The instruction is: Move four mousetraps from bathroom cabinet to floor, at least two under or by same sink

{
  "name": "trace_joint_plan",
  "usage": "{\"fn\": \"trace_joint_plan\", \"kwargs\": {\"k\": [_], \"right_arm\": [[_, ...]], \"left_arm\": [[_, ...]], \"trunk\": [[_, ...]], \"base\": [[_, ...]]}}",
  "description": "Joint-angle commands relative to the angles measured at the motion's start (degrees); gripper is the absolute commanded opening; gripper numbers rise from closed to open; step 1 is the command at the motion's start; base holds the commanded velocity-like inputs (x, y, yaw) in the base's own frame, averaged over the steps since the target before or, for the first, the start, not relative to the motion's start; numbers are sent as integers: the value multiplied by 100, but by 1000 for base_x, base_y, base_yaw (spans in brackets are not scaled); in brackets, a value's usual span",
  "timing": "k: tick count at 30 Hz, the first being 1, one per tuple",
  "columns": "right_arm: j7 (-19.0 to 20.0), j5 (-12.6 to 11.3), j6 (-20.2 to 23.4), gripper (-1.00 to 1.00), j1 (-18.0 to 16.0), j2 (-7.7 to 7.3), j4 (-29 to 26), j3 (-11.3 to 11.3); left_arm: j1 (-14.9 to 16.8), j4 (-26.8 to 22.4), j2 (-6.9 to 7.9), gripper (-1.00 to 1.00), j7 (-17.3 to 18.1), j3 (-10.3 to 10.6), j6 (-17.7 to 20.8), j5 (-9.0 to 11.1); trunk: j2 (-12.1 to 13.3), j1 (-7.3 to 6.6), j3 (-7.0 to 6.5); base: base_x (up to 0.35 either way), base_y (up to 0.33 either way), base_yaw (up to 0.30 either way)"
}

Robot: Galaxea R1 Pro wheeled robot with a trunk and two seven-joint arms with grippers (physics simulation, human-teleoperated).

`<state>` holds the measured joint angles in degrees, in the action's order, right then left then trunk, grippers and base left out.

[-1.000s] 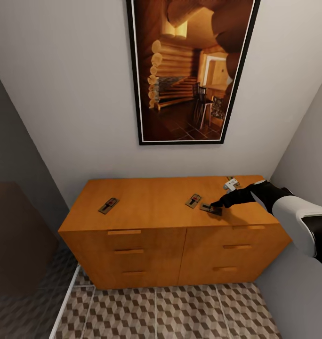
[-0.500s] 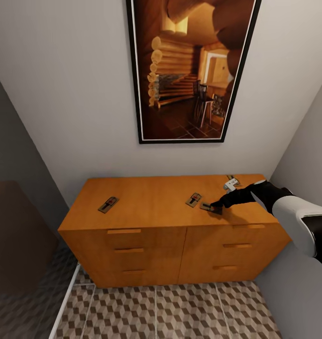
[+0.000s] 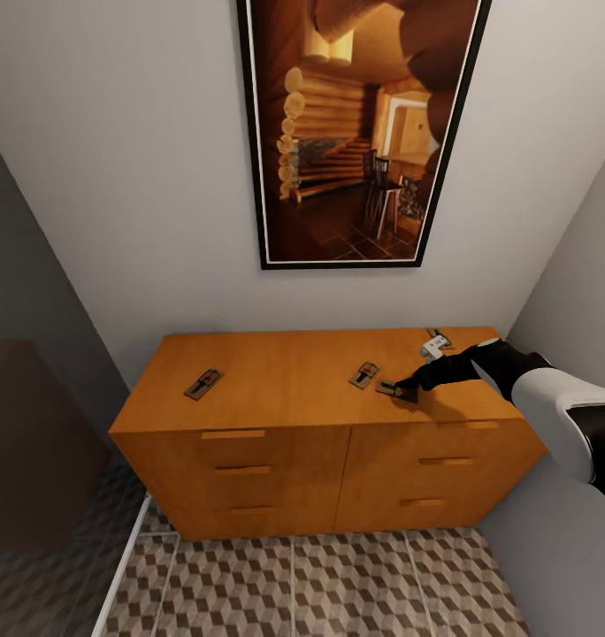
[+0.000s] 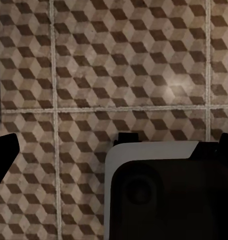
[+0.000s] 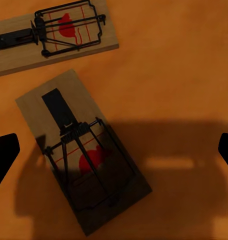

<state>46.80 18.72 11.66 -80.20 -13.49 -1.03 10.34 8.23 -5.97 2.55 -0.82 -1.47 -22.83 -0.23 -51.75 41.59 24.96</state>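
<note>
A: Where are the mousetraps?
B: On the cabinet [image 3: 276, 380]: one [image 3: 203, 385] at nine o'clock, two mid-right, one [image 3: 436, 343] at two o'clock
A: The right gripper [image 3: 402, 387]?
B: Spread wide above the near trap [image 5: 81, 155]; its neighbour [image 5: 51, 32] beside

Your right arm reaches in from the right over the cabinet's [image 3: 285, 380] front right part, its right gripper [image 3: 407, 387] low over the top with fingers [image 5: 4, 155] spread wide. Your left gripper's dark fingertip [image 4: 3, 160] points down at the floor.
</note>
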Motion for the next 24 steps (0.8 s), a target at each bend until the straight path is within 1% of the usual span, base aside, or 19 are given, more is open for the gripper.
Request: {"fn": "trace_joint_plan", "kwargs": {"k": [1, 7, 17, 24], "right_arm": [[22, -44, 47, 100, -1, -3, -11, 45], [22, -44, 47, 100, 1, 2, -11, 46], [22, -44, 47, 100, -4, 4, -11, 47], [22, -44, 47, 100, -3, 4, -11, 47]], "left_arm": [[3, 4, -1, 100, -6, -11, -20, -4], [3, 6, -1, 100, -6, -11, -20, -4], [3, 2, -1, 100, -6, -11, -20, -4], [3, 4, -1, 100, -6, -11, -20, -3]], "trunk": [[-4, 0, 6], [-4, 0, 21], [-4, 0, 82], [-4, 0, 93]], "base": [[0, 0, 0], [0, 0, 0], [0, 0, 0], [0, 0, 0]]}}
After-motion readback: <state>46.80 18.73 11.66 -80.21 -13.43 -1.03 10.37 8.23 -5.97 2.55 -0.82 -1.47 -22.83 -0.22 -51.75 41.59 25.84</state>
